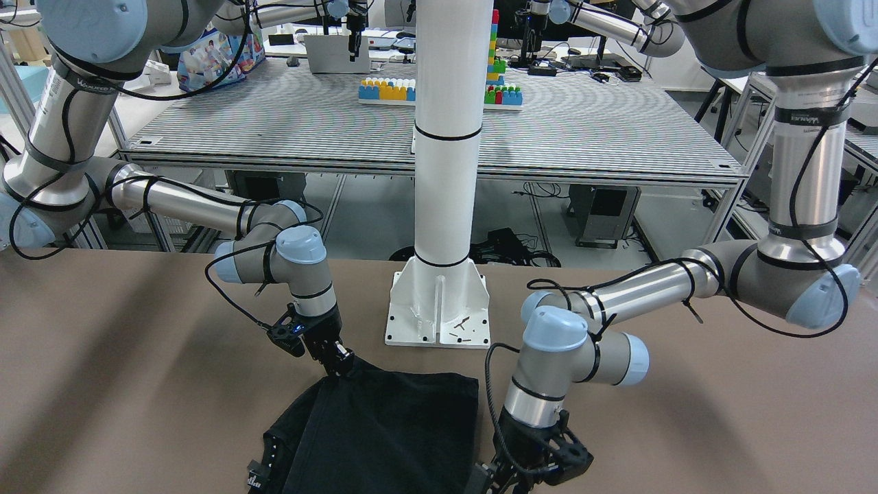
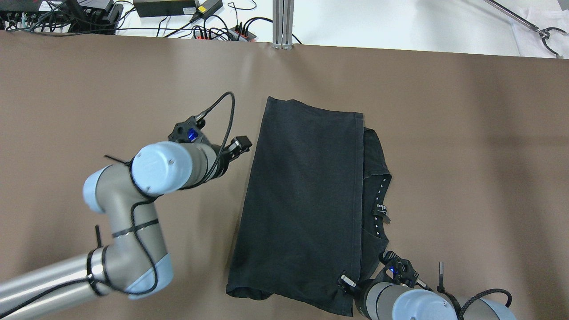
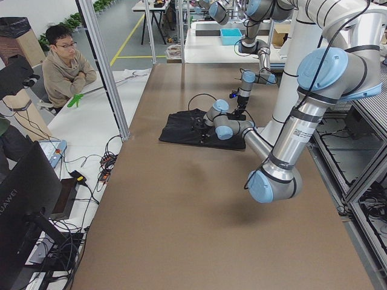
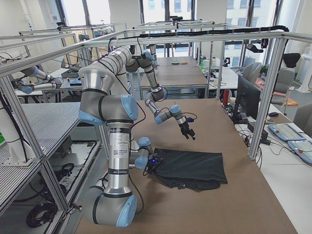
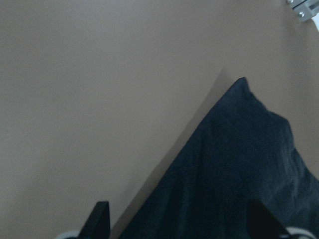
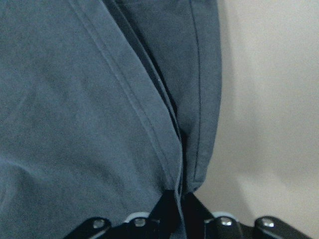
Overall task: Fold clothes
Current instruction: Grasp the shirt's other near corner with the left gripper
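A black garment (image 2: 302, 200) lies on the brown table, folded lengthwise, with one layer laid over another whose studded edge sticks out on the right. My right gripper (image 2: 346, 281) is shut on the garment's near right corner. In the right wrist view the hem (image 6: 164, 149) runs down between the closed fingers. In the front-facing view this gripper (image 1: 341, 361) sits at the garment's corner. My left gripper (image 2: 240, 144) is open and empty, just off the garment's left edge. In the left wrist view its fingertips (image 5: 101, 219) stand wide apart over the fabric's edge (image 5: 239, 174).
The white pillar base (image 1: 439, 309) stands at the table's robot side, behind the garment. Cables and power strips (image 2: 200, 31) lie beyond the far edge. A person (image 3: 63, 66) sits off the table's far side. Bare brown table (image 2: 466, 155) surrounds the garment.
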You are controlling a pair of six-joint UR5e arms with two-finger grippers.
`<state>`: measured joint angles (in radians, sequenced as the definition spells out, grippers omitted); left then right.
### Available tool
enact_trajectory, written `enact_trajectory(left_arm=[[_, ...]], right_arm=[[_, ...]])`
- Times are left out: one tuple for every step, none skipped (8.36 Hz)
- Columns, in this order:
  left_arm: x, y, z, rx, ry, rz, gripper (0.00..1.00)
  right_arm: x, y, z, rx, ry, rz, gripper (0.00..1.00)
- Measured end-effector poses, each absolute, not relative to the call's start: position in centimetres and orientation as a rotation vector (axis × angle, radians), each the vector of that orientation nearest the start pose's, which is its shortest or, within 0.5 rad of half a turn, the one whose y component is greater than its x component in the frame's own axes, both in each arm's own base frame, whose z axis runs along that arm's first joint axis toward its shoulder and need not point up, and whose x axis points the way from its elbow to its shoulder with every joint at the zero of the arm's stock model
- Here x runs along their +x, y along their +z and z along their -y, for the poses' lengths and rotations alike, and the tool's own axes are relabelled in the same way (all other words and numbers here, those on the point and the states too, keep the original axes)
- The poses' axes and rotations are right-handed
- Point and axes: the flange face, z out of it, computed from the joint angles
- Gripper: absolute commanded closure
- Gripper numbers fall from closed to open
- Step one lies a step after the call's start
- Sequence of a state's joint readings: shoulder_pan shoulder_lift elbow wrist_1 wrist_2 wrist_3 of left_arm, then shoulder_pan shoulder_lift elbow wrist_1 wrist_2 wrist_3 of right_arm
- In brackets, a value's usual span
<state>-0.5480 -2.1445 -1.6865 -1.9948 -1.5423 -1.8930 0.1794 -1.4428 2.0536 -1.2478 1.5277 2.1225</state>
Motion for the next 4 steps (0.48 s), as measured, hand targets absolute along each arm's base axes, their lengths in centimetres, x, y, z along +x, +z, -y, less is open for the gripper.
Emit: enact_trajectory(left_arm=[[49.3, 23.7, 41.2, 0.123, -0.772, -1.155, 0.04], [50.6, 24.4, 36.2, 0.097, -0.755, -1.165, 0.06], [52.4, 24.6, 31.6, 0.070, -0.741, -1.176, 0.08], [53.9, 24.8, 28.2, 0.038, -0.732, -1.180, 0.08]], right_arm=[[-48.3, 33.8, 22.5, -0.132, 0.698, 0.947, 1.00], [-48.5, 33.8, 22.3, -0.128, 0.699, 0.946, 1.00], [-48.5, 34.0, 22.3, -0.119, 0.703, 0.945, 1.00], [-48.5, 34.1, 22.4, -0.109, 0.709, 0.944, 1.00]])
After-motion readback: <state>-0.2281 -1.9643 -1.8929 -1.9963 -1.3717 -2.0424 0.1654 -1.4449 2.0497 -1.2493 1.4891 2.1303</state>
